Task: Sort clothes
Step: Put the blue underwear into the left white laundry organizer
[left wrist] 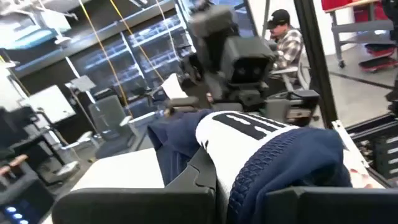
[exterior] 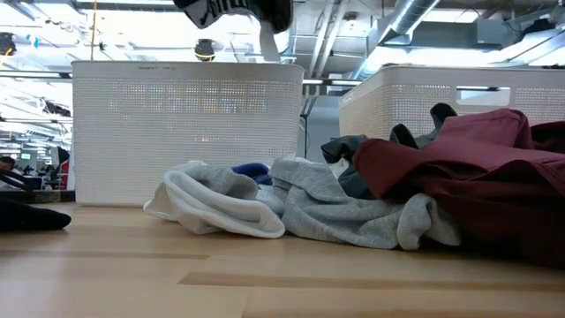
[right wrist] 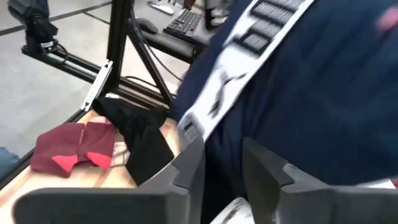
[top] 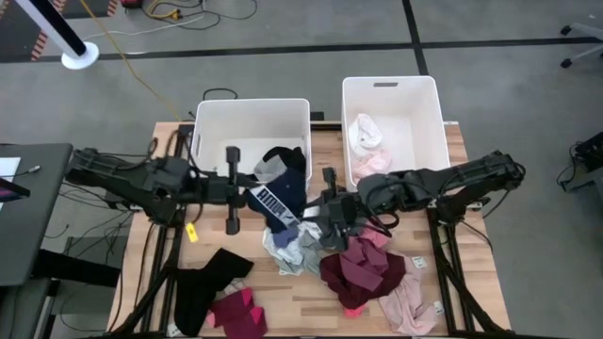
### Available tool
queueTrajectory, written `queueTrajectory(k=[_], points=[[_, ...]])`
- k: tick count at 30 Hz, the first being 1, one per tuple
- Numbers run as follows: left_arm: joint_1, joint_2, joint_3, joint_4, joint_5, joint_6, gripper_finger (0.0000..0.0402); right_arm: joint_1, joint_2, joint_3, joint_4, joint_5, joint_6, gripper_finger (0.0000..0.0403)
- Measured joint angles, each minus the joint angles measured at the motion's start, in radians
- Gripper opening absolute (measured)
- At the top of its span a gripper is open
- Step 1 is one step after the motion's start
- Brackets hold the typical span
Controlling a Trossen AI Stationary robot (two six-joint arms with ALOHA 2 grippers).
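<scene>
Clothes lie across the wooden table (top: 141, 282) in front of two white bins. At the left end, a black garment (top: 203, 282) and a maroon one (top: 236, 311) rest near the front edge, well apart from either claw. Above them, the left gripper (top: 247, 191) reaches in from the left, and its fingers are clamped shut on a navy garment with a white lettered band (top: 276, 201), lifted off the table just in front of the left bin (top: 250, 113); black and grey clothes already lie inside that bin. Under the lifted piece sits a heap of grey and white clothes (top: 294, 250). Just to the right, the right gripper (top: 325, 212) is at the other end of the same navy garment; its wrist view shows its fingers (right wrist: 186, 168) partly apart, with the cloth hanging between them. Further right, a maroon pile (top: 363, 273) and a pink piece (top: 410, 306) lie below that arm, and white and pink clothes rest in the right bin (top: 415, 104).
</scene>
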Motion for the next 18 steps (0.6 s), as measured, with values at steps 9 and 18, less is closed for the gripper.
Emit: queueTrajectory(k=[9, 18], points=[[0.001, -0.015, 0.114, -0.112, -0.11, 0.092, 0.0003, 0.023, 0.0, 0.0, -0.054, 0.0, 0.054, 0.022], [0.095, -0.02, 0.189, -0.256, -0.193, 0.119, 0.0002, 0.078, 0.0, 0.0, -0.2, 0.0, 0.174, 0.024]])
